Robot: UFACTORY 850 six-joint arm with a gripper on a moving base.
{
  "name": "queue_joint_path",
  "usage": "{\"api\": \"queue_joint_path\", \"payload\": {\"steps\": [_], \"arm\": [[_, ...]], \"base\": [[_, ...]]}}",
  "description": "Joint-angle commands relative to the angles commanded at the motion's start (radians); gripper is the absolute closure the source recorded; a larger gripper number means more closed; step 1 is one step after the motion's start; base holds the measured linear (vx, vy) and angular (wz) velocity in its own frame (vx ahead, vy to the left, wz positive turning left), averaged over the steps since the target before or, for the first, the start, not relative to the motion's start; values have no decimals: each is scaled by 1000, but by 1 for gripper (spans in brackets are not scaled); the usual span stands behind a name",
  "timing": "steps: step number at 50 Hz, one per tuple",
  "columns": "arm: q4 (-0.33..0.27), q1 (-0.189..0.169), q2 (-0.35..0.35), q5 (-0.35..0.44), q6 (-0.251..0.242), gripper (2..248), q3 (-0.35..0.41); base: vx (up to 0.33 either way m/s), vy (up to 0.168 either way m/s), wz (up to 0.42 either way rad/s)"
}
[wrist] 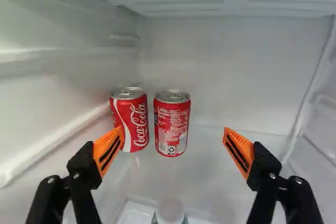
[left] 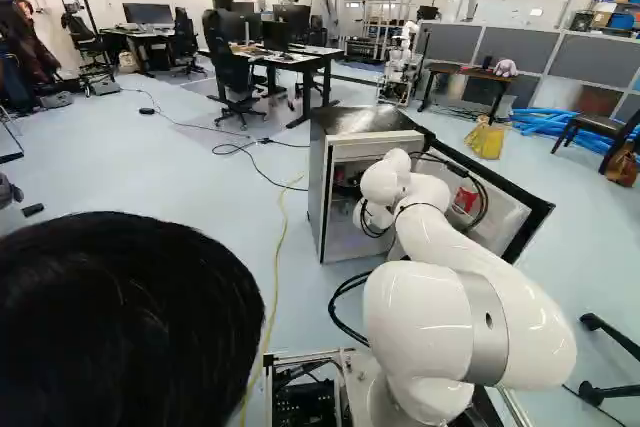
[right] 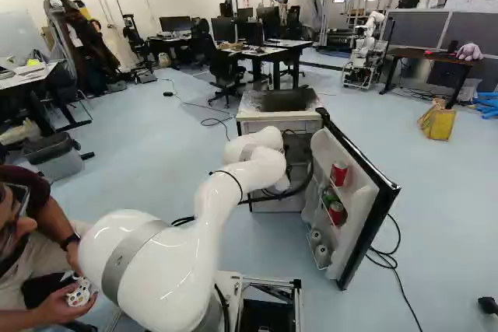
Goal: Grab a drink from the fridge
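- Claw is standing open inside the fridge, gripping nothing; its orange pads are facing each other across a wide gap.
- Target candidates, the right-hand-free can and the wall-side can, are standing upright near the back corner, side by side, a narrow gap showing.
- I am favouring the can farther from the side wall; it is sitting ahead of the claw, centred between the two fingers.
- Before advancing, I am planning no sideways shift, since this can is already lining up midway.
- The wall-side finger is the one needing care: it would have to be entering the slim gap without knocking the neighbour.
- A pale rounded top is showing low between the fingers; I am judging a level approach above it safer.
- I am expecting a slow close at mid-body, both pads meeting evenly, since thin metal may be denting.
- Afterwards I am intending a small lift, then a straight retreat, minding the open door.
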Motion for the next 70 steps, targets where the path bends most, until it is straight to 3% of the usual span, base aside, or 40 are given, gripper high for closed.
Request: {"api": "queue_joint_path", "payload": {"steps": [11,28,29,38,39,43,44,49,50,70], "arm": [[0,3,-24,-7,0,3,-43],[0,3,-28,-11,0,9,-49],[0,3,-28,-11,0,22,-49],[0,3,-28,-11,0,34,-49],[0,3,-28,-11,0,46,-49],[0,3,-28,-11,0,46,-49],[0,3,-28,-11,0,58,-49],[0,3,-28,-11,0,58,-49],[0,3,-28,-11,0,70,-49],[0,3,-28,-11,0,75,-49]], "base": [[0,0,0],[0,0,0],[0,0,0],[0,0,0],[0,0,0],[0,0,0],[0,0,0],[0,0,0],[0,0,0],[0,0,0]]}}
